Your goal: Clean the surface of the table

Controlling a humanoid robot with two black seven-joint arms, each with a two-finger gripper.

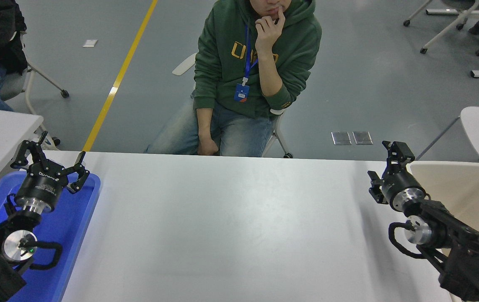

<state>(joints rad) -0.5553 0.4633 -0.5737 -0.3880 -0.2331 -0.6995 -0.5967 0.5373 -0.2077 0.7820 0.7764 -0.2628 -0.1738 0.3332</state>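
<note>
High head view (seemingly downward-forward)

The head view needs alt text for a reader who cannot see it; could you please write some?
A bare white table surface, with the right pincer over its far right corner beside a beige bin. The left pincer hangs open above a blue tray; a seated person watches.

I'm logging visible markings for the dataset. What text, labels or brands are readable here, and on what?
Yellow letters on the person's green hoodie: only "U" is clear, the rest is covered by the lanyard and arm.
White print on the left claw: too small to read.
Nothing on the table surface.
</note>
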